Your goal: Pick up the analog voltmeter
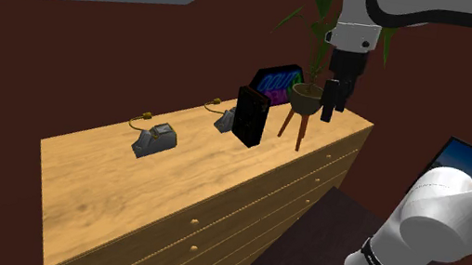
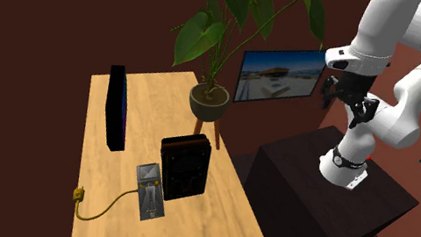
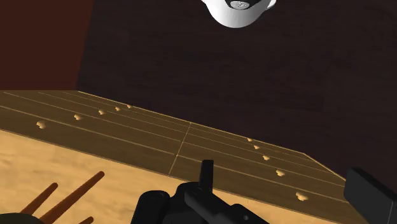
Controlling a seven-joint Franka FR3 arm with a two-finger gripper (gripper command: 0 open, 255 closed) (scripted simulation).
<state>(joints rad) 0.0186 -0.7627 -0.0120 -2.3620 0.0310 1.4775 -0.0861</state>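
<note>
We see the gripper (image 1: 334, 104) hanging with jaws spread by the potted plant (image 1: 305, 94), at the wooden dresser's (image 1: 170, 193) end on the shoulder view's right. The grey voltmeter (image 1: 154, 141) with its yellow lead lies well apart to the left. A similar meter (image 1: 224, 120) sits just beside a black box (image 1: 250, 116).

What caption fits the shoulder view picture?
Open gripper hangs by the potted plant at the end of the wooden dresser, two grey corded meters farther along.
</note>
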